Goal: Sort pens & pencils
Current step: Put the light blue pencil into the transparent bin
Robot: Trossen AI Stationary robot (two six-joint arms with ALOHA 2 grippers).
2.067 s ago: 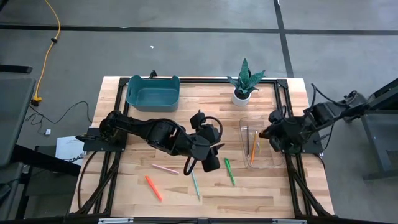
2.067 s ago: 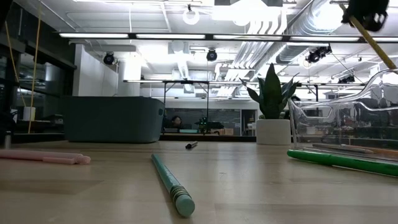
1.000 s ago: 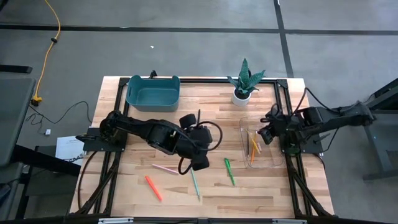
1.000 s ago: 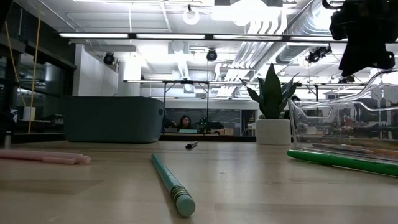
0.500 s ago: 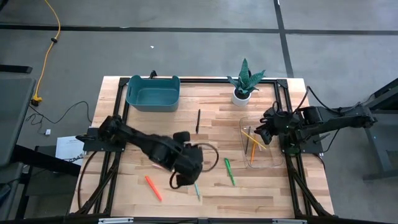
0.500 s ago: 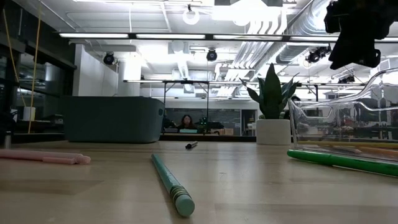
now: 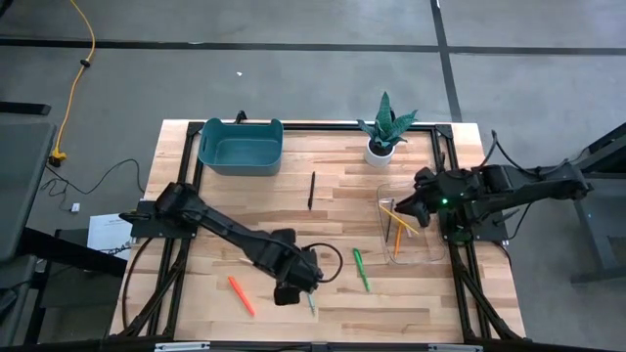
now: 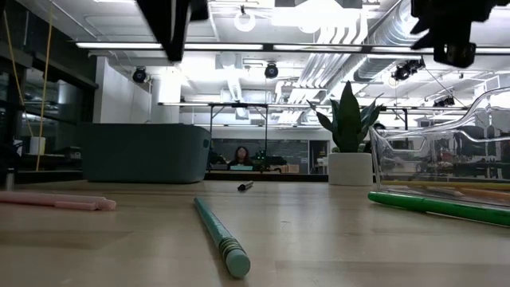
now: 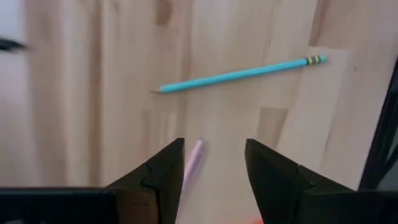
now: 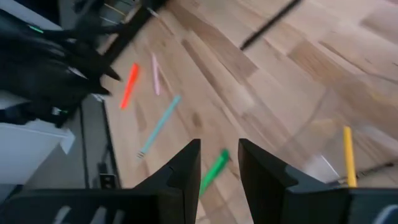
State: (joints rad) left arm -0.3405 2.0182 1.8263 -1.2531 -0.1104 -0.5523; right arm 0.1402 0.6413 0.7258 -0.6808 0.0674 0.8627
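Pencils sit in the clear plastic tray (image 7: 431, 256) – slim teal pencil (image 9: 239, 73), pink pen (image 9: 192, 163) remain on the table beneath the open, empty left gripper (image 9: 214, 163); right gripper (image 10: 217, 168) open, empty above the tray.

Teal bin (image 7: 240, 146) at the table's far edge, potted plant (image 7: 381, 128) beside — yellow cable (image 7: 76, 73) on the floor

The left gripper (image 7: 290, 291) is covering the pink pen in the high view; a good length of it is showing between the fingers in the left wrist view. The clear tray (image 8: 446, 163) is running off the low view's edge.
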